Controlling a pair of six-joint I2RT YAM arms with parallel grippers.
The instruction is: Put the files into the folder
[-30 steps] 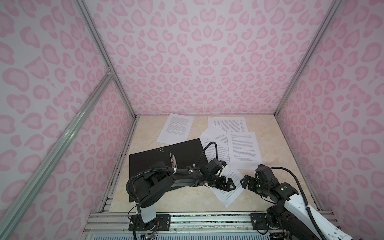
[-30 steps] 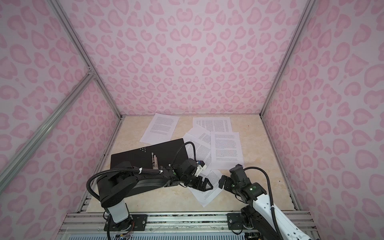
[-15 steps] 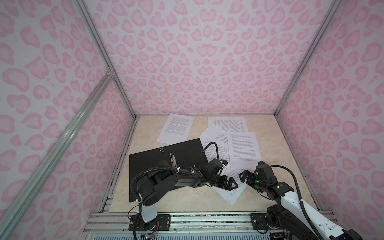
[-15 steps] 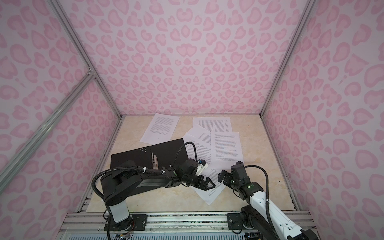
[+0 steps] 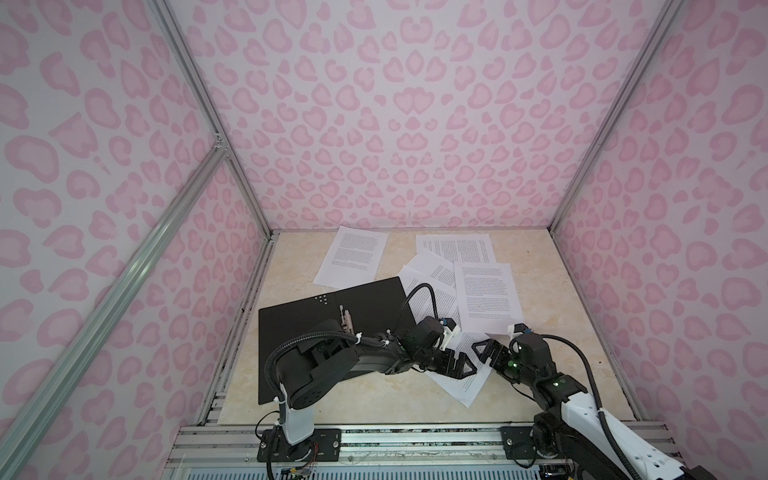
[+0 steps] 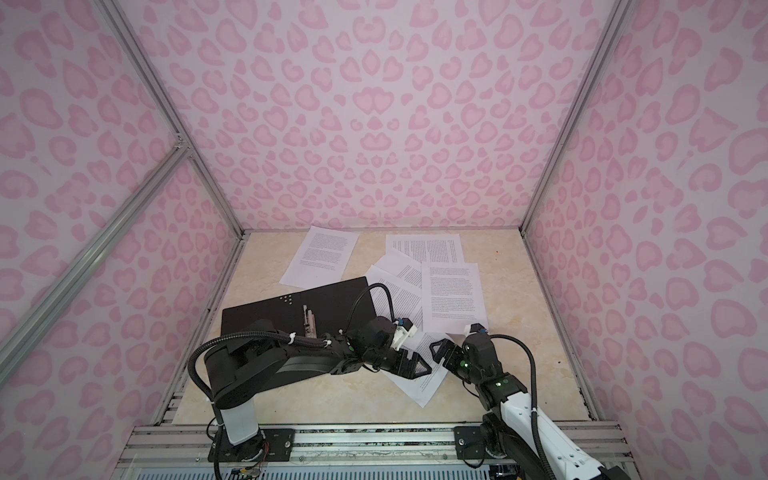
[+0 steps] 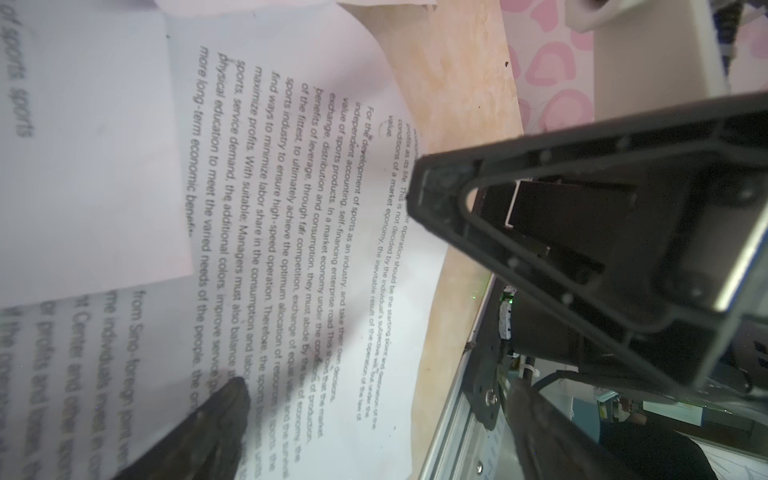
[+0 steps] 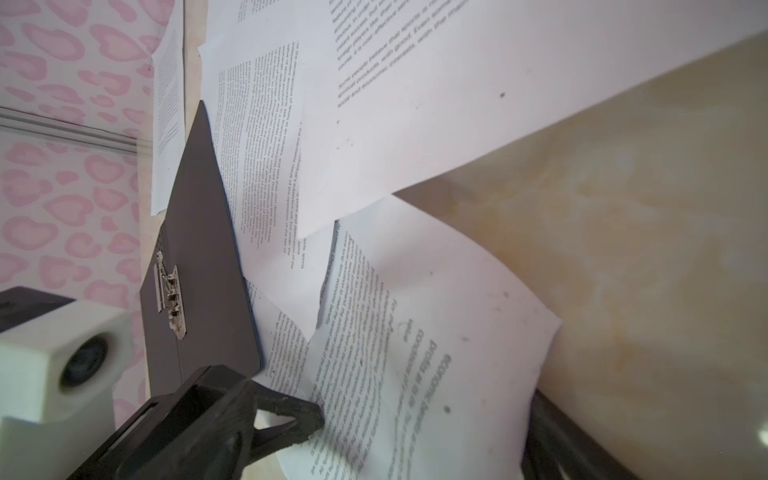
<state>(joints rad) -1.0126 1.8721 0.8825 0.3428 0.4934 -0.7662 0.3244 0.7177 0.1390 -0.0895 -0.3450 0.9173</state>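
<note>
- Left hand (image 5: pixel 462 366) (image 6: pixel 417 365): released, jaws spread wide, nothing gripped, low over the near sheet (image 5: pixel 465 388) (image 6: pixel 419 388).
- Right hand (image 5: pixel 484 353) (image 6: pixel 439 350): released too, jaws apart, nothing clamped. Tip to tip with the left hand and just beside it, above the same sheet's opposite edge.
- From the right wrist: a left-hand finger (image 8: pixel 291 415) touching the lifted edge of the near sheet (image 8: pixel 415 332). Paper bowed upward from there across to a right-hand finger (image 8: pixel 544 440) at the frame's border.
- From the left wrist: near sheet (image 7: pixel 291 216) curved below, a right-hand finger (image 7: pixel 457 199) over its margin. A blurred left-hand finger (image 7: pixel 216 415) low against the print, contact not clear.
- Folder (image 5: pixel 291 320) (image 6: pixel 336 299) (image 8: pixel 199 232): behind the left hand on its wrist side, open and flat, black inside up, partly under that arm. Clip (image 5: pixel 345 320) (image 6: pixel 308 320) (image 8: pixel 170 295) along the fold. Edge nearest the hands lying over one sheet, and all paper outside it.
- Other sheets (image 5: pixel 486 295) (image 6: pixel 451 291): beyond both hands toward the back wall, several overlapping. One more (image 5: pixel 353 257) (image 6: pixel 320 257) off on the left hand's side, just beside the folder's far edge.
- Tabletop (image 5: pixel 540 299): beige and marbled, carrying folder and paper alike.
</note>
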